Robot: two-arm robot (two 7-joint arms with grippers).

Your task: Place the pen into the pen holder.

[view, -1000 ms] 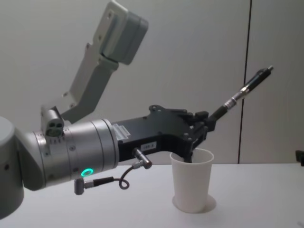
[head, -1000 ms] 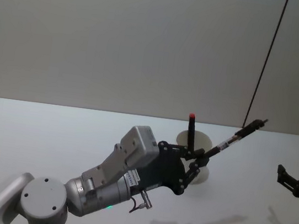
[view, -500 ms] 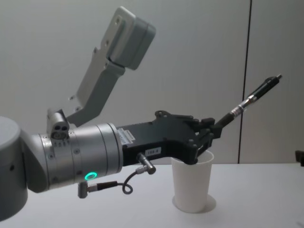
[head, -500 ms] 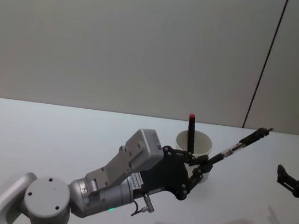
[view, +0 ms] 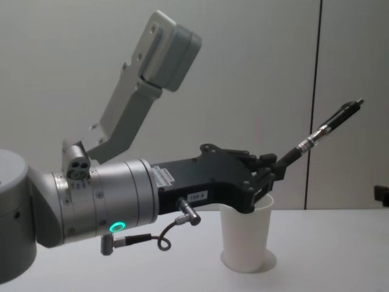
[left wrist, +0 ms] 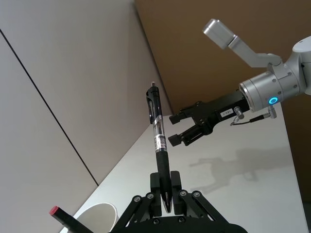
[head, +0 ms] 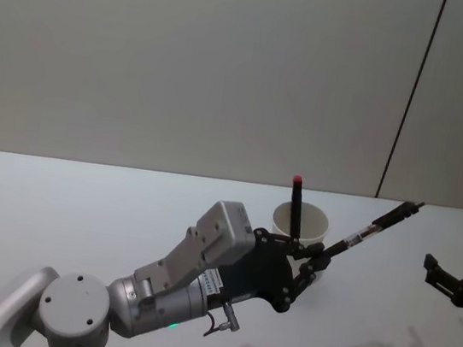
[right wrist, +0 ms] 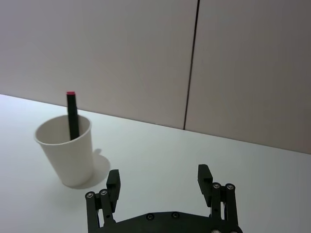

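Note:
My left gripper (head: 316, 260) is shut on the lower end of a black pen (head: 372, 229) with a clear middle section. The pen slants up and to the right, away from the white paper cup pen holder (head: 314, 220). The gripper hovers at the holder's near rim, seen from the side in the chest view as gripper (view: 276, 171), pen (view: 320, 131) and holder (view: 246, 242). A black marker with a red top (head: 295, 206) stands inside the holder. My right gripper (head: 458, 264) is open at the right edge, apart from the holder (right wrist: 68, 156).
The white table (head: 80, 204) runs back to a plain wall with a dark vertical seam (head: 409, 104). My left arm's silver forearm (head: 163, 289) crosses the lower middle of the head view. The left wrist view shows my right gripper (left wrist: 183, 130) beyond the pen (left wrist: 159, 145).
My left gripper has shifted slightly toward me and down. The pen it holds has tipped lower to the right. More of the holder's rim shows. The right gripper moved very little.

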